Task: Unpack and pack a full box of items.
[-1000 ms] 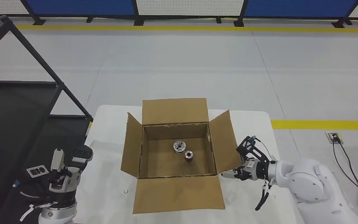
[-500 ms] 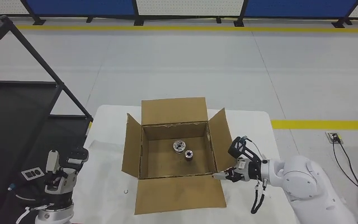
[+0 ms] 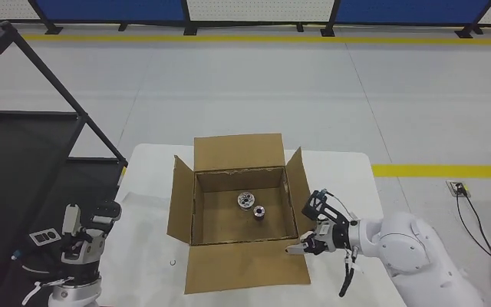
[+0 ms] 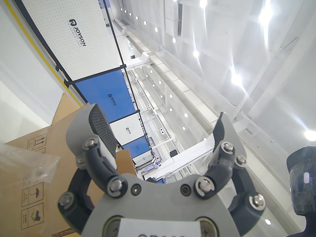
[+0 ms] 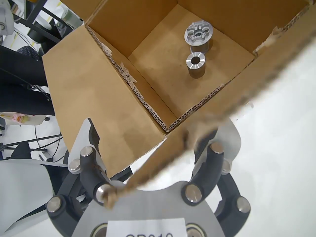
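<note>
An open cardboard box point(image 3: 239, 152) stands mid-table with all flaps spread. On its floor sit a flanged metal part point(image 3: 245, 200) point(image 5: 198, 34) and a small metal cylinder point(image 3: 259, 212) point(image 5: 195, 61), close together. My right gripper point(image 3: 296, 247) point(image 5: 160, 134) is open at the box's front right corner, and the edge of the right flap point(image 3: 298, 184) point(image 5: 246, 92) runs between its fingers. The flap stands steeply raised. My left gripper point(image 3: 90, 213) point(image 4: 159, 114) is open and holds nothing, off the table's left edge, pointing upward.
A black metal rack point(image 3: 46, 153) stands left of the table. Clear plastic film point(image 4: 27, 164) lies by the box's left side. The front flap point(image 3: 245, 265) lies flat toward me. White table top point(image 3: 345, 165) shows right of the box.
My right gripper has slid leftward along the table toward the box's front right corner, and the right flap has swung up from spread to steep. The left arm shifted slightly.
</note>
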